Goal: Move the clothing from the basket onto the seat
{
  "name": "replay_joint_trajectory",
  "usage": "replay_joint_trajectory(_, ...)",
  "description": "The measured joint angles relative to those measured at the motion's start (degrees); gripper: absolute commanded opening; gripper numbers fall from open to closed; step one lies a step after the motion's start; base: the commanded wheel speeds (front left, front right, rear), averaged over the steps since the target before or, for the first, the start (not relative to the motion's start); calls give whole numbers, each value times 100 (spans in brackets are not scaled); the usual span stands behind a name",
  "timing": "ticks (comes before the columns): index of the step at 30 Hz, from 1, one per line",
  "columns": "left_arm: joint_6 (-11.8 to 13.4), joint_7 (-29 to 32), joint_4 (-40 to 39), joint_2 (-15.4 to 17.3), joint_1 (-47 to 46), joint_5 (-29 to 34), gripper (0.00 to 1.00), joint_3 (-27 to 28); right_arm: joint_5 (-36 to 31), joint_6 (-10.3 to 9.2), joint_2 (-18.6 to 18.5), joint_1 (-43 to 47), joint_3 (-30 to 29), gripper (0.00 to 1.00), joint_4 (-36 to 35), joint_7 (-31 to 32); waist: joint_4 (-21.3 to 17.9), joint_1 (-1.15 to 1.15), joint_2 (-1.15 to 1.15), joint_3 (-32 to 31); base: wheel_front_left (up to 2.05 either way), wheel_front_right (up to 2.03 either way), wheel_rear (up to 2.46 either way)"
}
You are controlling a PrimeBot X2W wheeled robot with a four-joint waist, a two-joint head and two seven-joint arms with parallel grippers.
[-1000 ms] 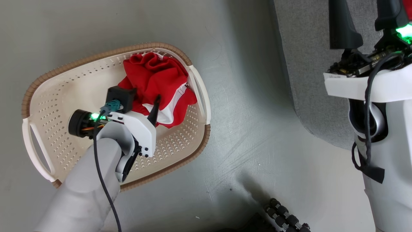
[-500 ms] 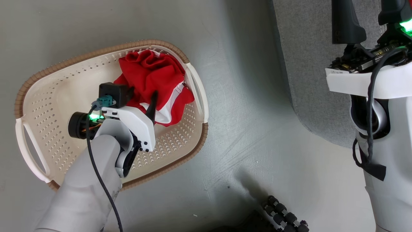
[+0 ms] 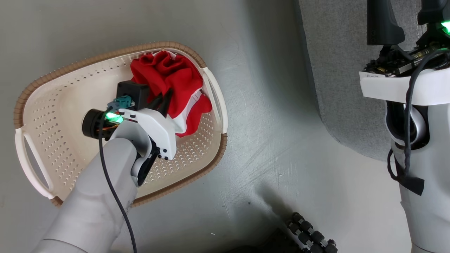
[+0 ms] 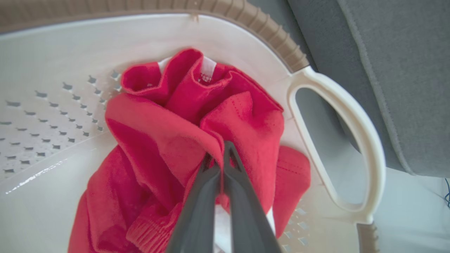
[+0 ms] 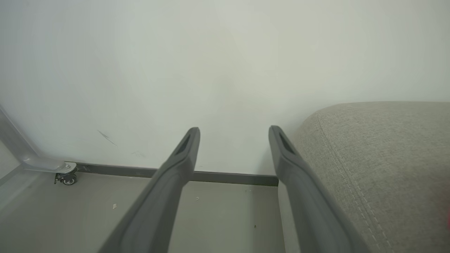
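Seat: large grey woven-fabric sofa (image 3: 337,70) with a rounded, seamed edge, cut off by the frame in the head view. A bit of red cloth is seen on it at the right edge of the right wrist view.
Basket: cream-white perforated plastic laundry basket (image 3: 52,75) with a brown rim band, standing on the grey floor (image 3: 274,140), near the seat but apart from it.
Clothing: crumpled red sports fabric with white trim (image 3: 172,75), bunched in the basket end nearest the seat, against the white side handle.
Left gripper (image 4: 222,154): jaws pinched together on a raised fold of the red fabric.
Right gripper (image 5: 232,131): jaws wide apart and empty, beside the seat's rounded corner.
Key relation: the seat lies to the robot's right of the held bundle, past the basket handle. The left arm has the cloth, so it likely lifts and carries rightward.
Long axis: none clear, as the heap is balled up.
Unclear: no numerals are seen. Whether this is one garment or two cannot be told, and the wrist covers part of the heap.
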Motion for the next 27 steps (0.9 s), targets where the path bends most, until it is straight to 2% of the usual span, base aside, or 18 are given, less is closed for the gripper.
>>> replay_joint_trajectory(10,-178,-204,-7,145,-69,345,0,-252,-51,0,0,0,-51,100,64,0,116,0,0,-122,0,0,0)
replay_joint_trajectory(27,-237,-600,-374,287,-113,536,0,-347,-315,0,-2,143,-168,100,336,-24,398,0,0,-634,0,0,0)
